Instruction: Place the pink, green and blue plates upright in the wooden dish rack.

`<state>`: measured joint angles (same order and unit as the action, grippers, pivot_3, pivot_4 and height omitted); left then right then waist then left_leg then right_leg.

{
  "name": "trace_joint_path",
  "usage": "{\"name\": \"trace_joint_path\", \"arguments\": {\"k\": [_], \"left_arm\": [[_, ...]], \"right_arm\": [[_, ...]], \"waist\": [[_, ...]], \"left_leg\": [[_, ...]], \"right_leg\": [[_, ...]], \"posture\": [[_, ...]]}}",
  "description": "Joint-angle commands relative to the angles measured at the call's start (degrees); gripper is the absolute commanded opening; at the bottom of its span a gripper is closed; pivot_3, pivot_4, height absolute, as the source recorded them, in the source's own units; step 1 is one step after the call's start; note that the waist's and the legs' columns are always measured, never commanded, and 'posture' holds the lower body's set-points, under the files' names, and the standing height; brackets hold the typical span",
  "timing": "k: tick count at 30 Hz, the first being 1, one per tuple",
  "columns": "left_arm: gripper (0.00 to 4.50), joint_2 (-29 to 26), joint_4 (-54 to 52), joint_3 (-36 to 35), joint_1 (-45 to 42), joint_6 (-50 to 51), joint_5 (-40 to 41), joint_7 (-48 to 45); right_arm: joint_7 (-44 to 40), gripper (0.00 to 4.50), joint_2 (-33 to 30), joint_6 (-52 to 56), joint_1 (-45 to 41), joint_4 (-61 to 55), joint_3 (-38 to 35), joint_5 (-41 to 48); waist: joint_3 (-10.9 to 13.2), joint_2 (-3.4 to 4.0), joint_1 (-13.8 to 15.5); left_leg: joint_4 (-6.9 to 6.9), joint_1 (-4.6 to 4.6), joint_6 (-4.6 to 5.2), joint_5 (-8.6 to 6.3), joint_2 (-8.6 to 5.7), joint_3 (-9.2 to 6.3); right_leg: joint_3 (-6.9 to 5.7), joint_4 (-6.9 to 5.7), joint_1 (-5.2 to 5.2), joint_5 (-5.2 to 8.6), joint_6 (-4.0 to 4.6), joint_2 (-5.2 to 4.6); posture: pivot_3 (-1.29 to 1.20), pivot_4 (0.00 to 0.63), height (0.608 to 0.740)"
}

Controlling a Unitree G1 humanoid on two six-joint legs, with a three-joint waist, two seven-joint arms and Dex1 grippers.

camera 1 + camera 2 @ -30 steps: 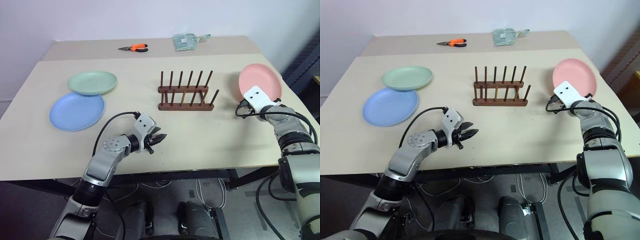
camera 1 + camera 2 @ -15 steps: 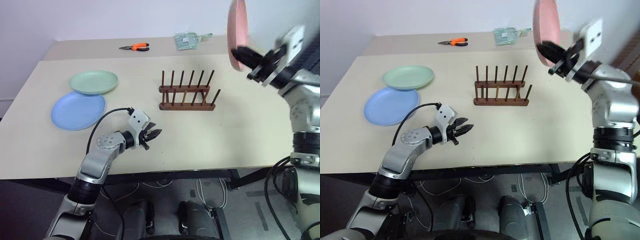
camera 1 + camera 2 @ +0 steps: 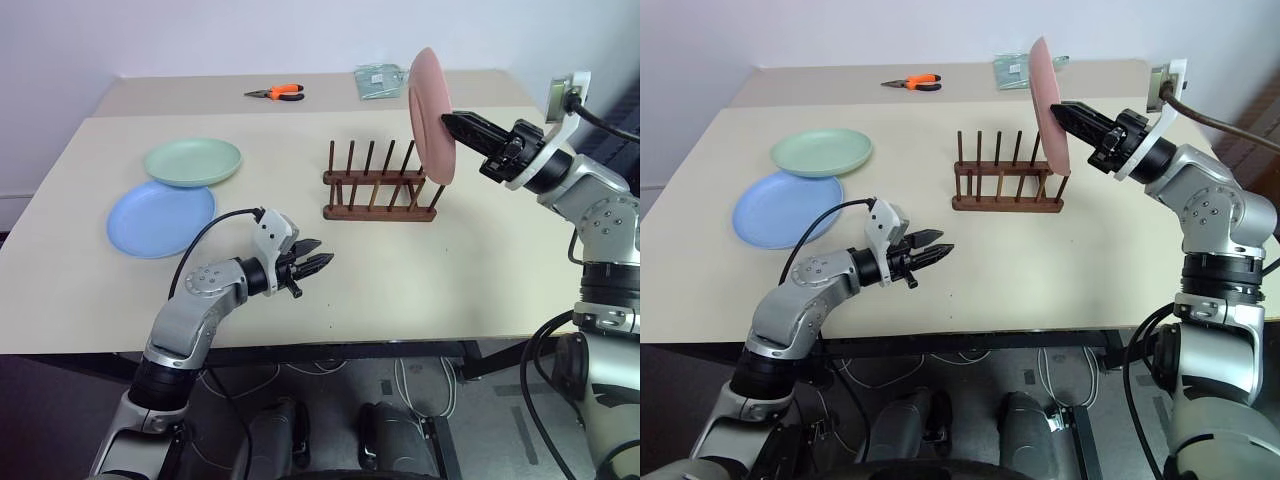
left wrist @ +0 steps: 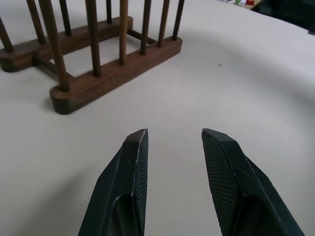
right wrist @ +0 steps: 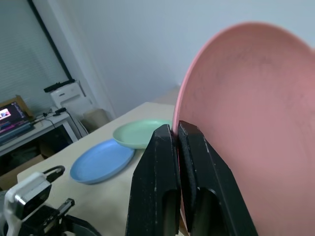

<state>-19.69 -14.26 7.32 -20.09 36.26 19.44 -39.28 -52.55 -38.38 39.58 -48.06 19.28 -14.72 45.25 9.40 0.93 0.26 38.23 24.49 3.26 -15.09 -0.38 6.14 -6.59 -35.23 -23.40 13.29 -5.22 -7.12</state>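
Note:
The pink plate (image 3: 430,115) stands on edge in the air, just above the right end of the wooden dish rack (image 3: 380,190). My right gripper (image 3: 447,118) is shut on its rim, and the right wrist view shows both fingers (image 5: 157,162) pinching that edge. The green plate (image 3: 193,162) lies flat at the table's left and overlaps the blue plate (image 3: 160,205) in front of it. My left gripper (image 3: 325,262) hovers low over the table in front of the rack, open with nothing between its fingers (image 4: 133,162).
Orange-handled pliers (image 3: 272,93) and a clear packet (image 3: 380,80) lie on the far table behind the rack. The table's front edge (image 3: 330,340) runs just below my left arm. Bare tabletop stretches right of the rack.
My right arm lifted the pink plate off the table's right side, turned it upright and carried it left to the rack's right end. The left gripper rose slightly and stayed open.

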Motion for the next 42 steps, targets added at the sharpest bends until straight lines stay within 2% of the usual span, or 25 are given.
{"name": "trace_joint_path", "arguments": {"k": [1, 13, 14, 17, 19, 22, 24, 26, 28, 31, 34, 38, 40, 42], "left_arm": [[1.76, -0.2, -2.8, -1.2, -0.2, 0.1, 1.4, 0.5], [1.76, -0.4, -2.2, -1.1, -0.9, 0.1, 2.2, 1.4], [1.76, -0.4, -2.0, -1.0, -1.0, 0.0, 2.2, 1.4], [1.76, -0.3, -1.7, -0.9, -1.3, -0.1, 2.1, 1.5], [1.76, -0.3, -1.6, -0.9, -1.3, 0.0, 2.2, 1.5], [1.76, -0.3, -1.5, -0.9, -1.3, -0.1, 1.9, 1.8], [1.76, 0.0, -1.3, -1.4, -1.0, 0.3, 2.2, 2.6], [2.27, 0.2, -0.7, -2.0, -1.0, -0.1, 1.7, 3.9], [2.92, 0.9, -0.3, -3.2, -1.1, -0.8, 1.9, 5.3], [4.44, 4.1, 1.7, -8.6, -3.1, -2.1, 0.5, 14.0], [4.44, 8.6, 4.7, -17.0, -6.5, -4.1, -3.1, 29.7], [4.44, 11.0, 4.5, -26.6, -10.0, -3.3, -12.8, 52.7], [4.44, 10.9, 3.0, -30.4, -10.7, 0.3, -13.9, 57.8], [4.44, 9.9, 3.9, -31.8, -12.4, 3.4, -11.7, 56.6]], "right_arm": [[-0.4, 0.08, 0.4, -0.9, -3.7, 2.1, -1.7, -0.4], [6.4, 0.08, 2.5, 4.2, -8.6, 9.9, -7.3, 1.4], [6.6, 0.66, 2.5, 4.5, -8.8, 10.0, -7.7, 1.6], [7.0, 1.9, 2.8, 4.6, -8.8, 9.3, -8.5, 1.6], [8.0, 2.98, 3.2, 4.4, -9.2, 9.3, -9.4, 1.8], [9.6, 4.44, 3.7, -0.2, -9.0, 8.6, -9.3, -1.0], [12.7, 4.44, 3.8, -7.7, -8.7, 8.6, -7.9, -6.1], [14.6, 4.5, 4.1, -12.9, -8.3, 8.6, -7.6, -8.9], [17.9, 4.5, 4.3, -17.9, -8.5, 9.1, -8.7, -11.1], [21.1, 4.5, 3.4, -25.8, -7.5, 6.7, -8.2, -15.8], [17.0, 4.5, 2.5, -26.0, -3.9, -3.2, -5.3, -16.0], [8.7, 4.5, 0.4, -19.5, 4.6, -20.7, 2.4, -13.3], [5.7, 4.5, -0.2, -16.2, 9.3, -29.5, 8.2, -12.9], [5.5, 4.5, 1.3, -14.3, 11.9, -34.3, 11.9, -12.9]], "waist": [[0.0, 0.0, 0.0], [0.0, 0.0, 0.2], [0.0, 0.0, 0.2], [0.0, 0.0, 0.2], [0.0, 0.0, 0.2], [0.0, 0.0, 0.2], [0.0, 0.0, 0.2], [0.0, 0.0, 0.2], [0.0, 0.0, 0.1], [0.0, 0.0, 0.2], [0.0, -0.05, 0.4], [0.1, -0.11, 0.0], [0.1, -0.12, -0.1], [0.1, -0.19, 0.1]], "left_leg": [[0.0, 0.0, 0.0, 0.0, 0.0, 0.0], [0.0, 0.0, 0.01, 0.0, 0.0, 0.05], [0.0, 0.0, 0.01, 0.01, 0.0, 0.05], [0.0, 0.0, 0.01, 0.0, 0.0, 0.06], [0.0, 0.0, 0.01, 0.0, 0.01, 0.06], [0.0, 0.0, 0.01, 0.0, 0.01, 0.07], [0.0, 0.0, 0.01, 0.0, 0.01, 0.08], [0.0, 0.0, 0.01, 0.01, 0.01, 0.09], [-0.01, 0.0, 0.0, 0.01, 0.01, 0.1], [-0.01, 0.0, -0.02, 0.03, 0.01, 0.11], [0.0, 0.0, -0.02, 0.04, 0.03, 0.11], [-0.02, -0.02, -0.04, 0.05, 0.1, 0.09], [-0.03, -0.04, -0.04, 0.05, 0.12, 0.1], [-0.02, -0.06, -0.05, 0.05, 0.13, 0.1]], "right_leg": [[0.0, 0.0, 0.0, 0.0, 0.0, 0.01], [0.02, -0.01, 0.01, 0.0, -0.01, 0.1], [0.02, -0.01, 0.01, 0.0, -0.01, 0.1], [0.02, 0.0, 0.01, 0.0, -0.01, 0.1], [0.03, -0.01, 0.01, 0.0, -0.01, 0.12], [0.03, -0.01, 0.0, 0.0, -0.01, 0.15], [0.04, -0.01, 0.0, 0.0, -0.02, 0.21], [0.04, -0.01, 0.0, 0.0, -0.02, 0.23], [0.05, -0.01, -0.01, 0.0, -0.03, 0.25], [0.04, -0.02, -0.01, 0.0, -0.03, 0.26], [0.07, -0.02, -0.01, 0.0, -0.04, 0.27], [0.09, 0.01, 0.02, 0.01, -0.05, 0.27], [0.09, 0.0, 0.02, 0.01, -0.05, 0.27], [0.07, -0.02, 0.03, 0.01, -0.05, 0.27]], "posture": [[0.0, 0.15, 0.74], [0.0, 0.15, 0.74], [0.0, 0.15, 0.74], [0.0, 0.15, 0.74], [0.0, 0.15, 0.74], [0.0, 0.15, 0.74], [0.0, 0.15, 0.74], [0.0, 0.15, 0.74], [0.0, 0.15, 0.74], [0.0, 0.15, 0.74], [0.0, 0.15, 0.74], [0.0, 0.15, 0.74], [0.0, 0.15, 0.74], [0.0, 0.15, 0.74]]}}
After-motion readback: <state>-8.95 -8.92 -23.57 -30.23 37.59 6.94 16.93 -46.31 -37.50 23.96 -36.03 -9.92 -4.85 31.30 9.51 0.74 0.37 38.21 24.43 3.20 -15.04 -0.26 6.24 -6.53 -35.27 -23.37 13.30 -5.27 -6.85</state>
